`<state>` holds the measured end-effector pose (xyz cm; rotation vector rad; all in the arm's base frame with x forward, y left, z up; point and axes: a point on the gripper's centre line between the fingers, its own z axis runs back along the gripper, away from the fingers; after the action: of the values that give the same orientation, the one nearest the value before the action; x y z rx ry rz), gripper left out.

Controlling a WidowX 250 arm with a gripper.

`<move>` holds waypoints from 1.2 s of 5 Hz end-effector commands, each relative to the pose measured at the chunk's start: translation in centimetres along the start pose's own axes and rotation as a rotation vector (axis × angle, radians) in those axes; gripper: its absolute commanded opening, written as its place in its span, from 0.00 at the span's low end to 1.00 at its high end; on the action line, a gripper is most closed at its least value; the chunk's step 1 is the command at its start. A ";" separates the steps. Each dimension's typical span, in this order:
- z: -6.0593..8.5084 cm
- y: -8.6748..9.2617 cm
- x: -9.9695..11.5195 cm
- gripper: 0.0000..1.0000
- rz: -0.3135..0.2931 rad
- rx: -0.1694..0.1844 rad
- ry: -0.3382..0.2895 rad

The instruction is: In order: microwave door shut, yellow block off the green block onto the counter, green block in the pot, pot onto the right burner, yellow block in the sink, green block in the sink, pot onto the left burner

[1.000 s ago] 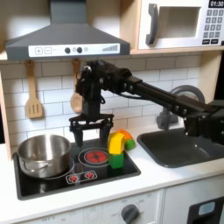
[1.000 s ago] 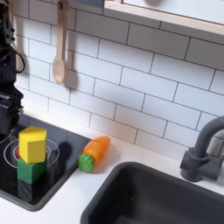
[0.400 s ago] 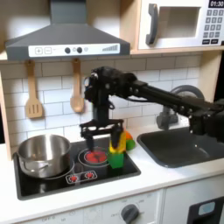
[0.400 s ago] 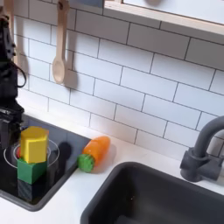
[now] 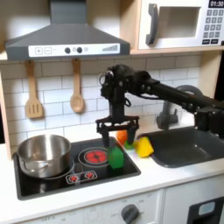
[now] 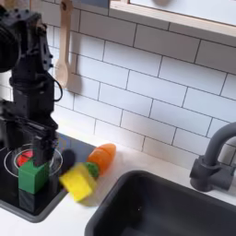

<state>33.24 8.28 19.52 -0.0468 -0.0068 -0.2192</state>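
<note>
door: shut | yellow block: off the green block, tipped beside the sink | jaws: apart, holding nothing, above green block | next: drop straight down, pinch its sides, lift it into the pot

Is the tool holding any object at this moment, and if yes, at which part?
Nothing is held. The tool hangs open above the small dark green cube, and the small bright yellow block lies apart, tipped.
</note>
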 end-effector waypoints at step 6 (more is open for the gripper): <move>-0.9 0.4 0.1 1.00 0.095 0.038 0.013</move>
<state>33.40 8.84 18.28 -0.0121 0.0122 -0.1134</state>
